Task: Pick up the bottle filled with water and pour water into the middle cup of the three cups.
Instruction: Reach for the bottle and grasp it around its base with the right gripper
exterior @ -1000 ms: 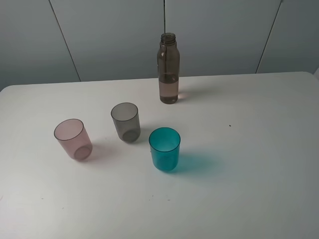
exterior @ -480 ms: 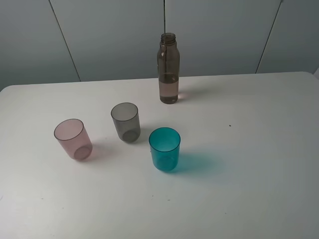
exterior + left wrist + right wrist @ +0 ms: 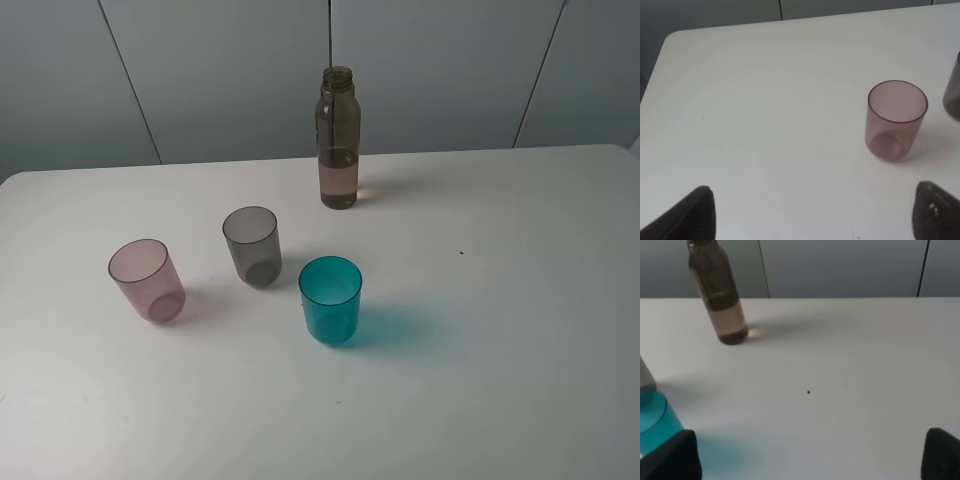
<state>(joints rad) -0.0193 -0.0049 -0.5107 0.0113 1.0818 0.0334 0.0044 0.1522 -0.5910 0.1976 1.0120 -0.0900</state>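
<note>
The bottle [image 3: 338, 140] stands upright near the far edge of the white bench [image 3: 500, 300], part-filled. Nearer sit the 3 cups: pink cup [image 3: 147, 279], smoky grey middle cup [image 3: 252, 245], teal cup [image 3: 331, 299] — all upright and apart. The left end effector [image 3: 817, 215] and right end effector [image 3: 809, 455] hang over the bench, jaws wide, holding nothing.
</note>
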